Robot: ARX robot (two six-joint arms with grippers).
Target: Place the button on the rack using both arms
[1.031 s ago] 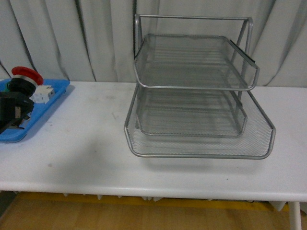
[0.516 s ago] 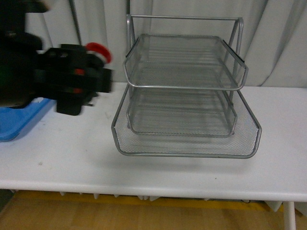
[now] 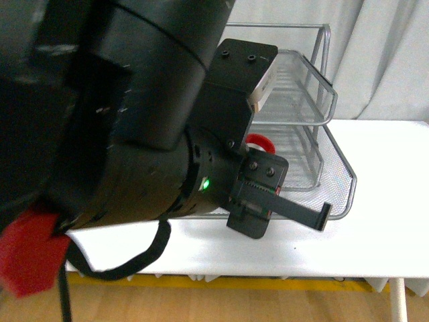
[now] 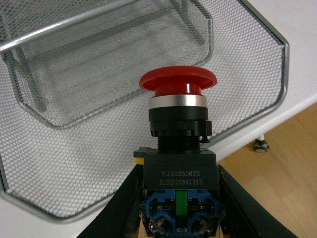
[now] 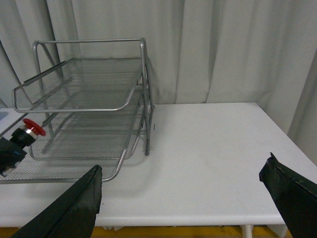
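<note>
- My left tool (image 4: 179,208) grips the button (image 4: 178,124) by its dark body. One black finger (image 4: 126,208) presses on each side, and the red cap points away from the wrist.
- The button's cap hangs over the mesh of the bottom tier of the rack (image 4: 59,163), near the front rim. I cannot tell whether the button touches the mesh.
- From the front, my left arm (image 3: 120,107) fills most of the picture. Only a sliver of the red cap shows past it, in front of the rack's lower tier.
- A red block (image 3: 27,258) sits on that arm, and a small green light (image 3: 206,182) glows near the wrist.
- My right tool (image 5: 183,198) is spread wide and holds nothing. It faces the white counter (image 5: 213,148) beside the rack.
- Seen from my right wrist, the button sits low at the rack's open front, under the upper tier.
- A pale curtain (image 5: 208,49) hangs behind the counter.
</note>
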